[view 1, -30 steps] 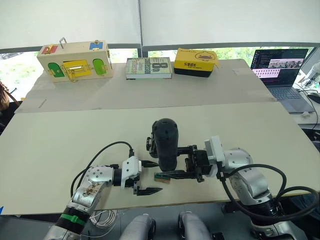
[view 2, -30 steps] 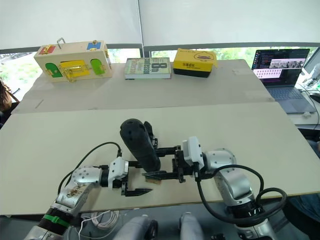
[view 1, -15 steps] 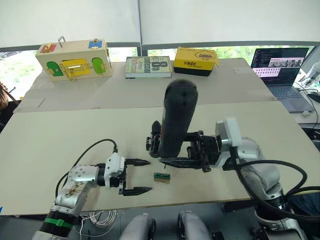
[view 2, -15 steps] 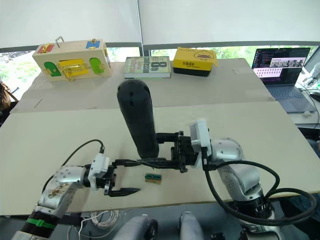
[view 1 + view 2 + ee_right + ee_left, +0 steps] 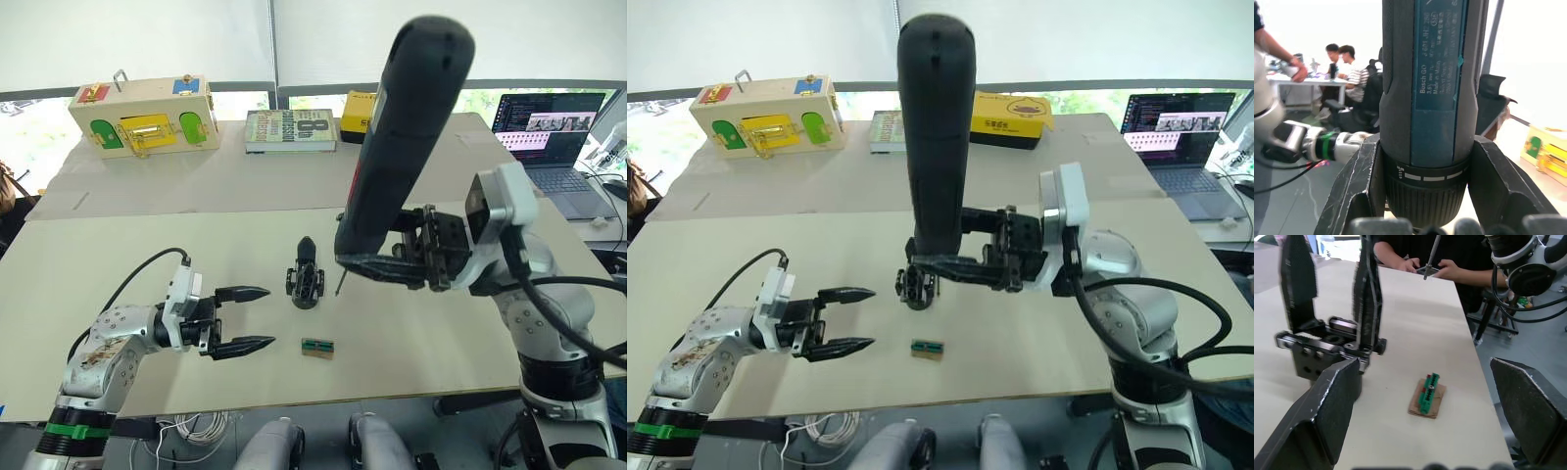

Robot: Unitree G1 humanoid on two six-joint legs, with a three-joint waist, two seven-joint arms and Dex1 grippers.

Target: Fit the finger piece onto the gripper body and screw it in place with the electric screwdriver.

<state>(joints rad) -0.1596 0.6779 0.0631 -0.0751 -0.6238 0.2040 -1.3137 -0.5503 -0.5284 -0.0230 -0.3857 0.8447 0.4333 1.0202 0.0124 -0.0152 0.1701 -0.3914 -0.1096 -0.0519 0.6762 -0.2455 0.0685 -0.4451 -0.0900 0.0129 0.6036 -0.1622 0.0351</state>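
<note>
Two pale tables (image 5: 118, 264); right gripper (image 5: 377, 269) clamps the electric screwdriver (image 5: 397, 147), left gripper (image 5: 240, 319) gapes empty.

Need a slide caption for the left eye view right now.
Right hand holds the electric screwdriver above the gripper body; open left hand waits nearby.

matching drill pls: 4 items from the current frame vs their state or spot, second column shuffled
Things:
1. electric screwdriver
2. left gripper
3. gripper body
4. green-and-tan piece

States:
A. lying flat on the table near its front edge
B. open, holding nothing
C. clamped in the right gripper, lifted, bit pointing down
D. on the table between the two arms

Pairs: 1-C, 2-B, 3-D, 4-A
</note>
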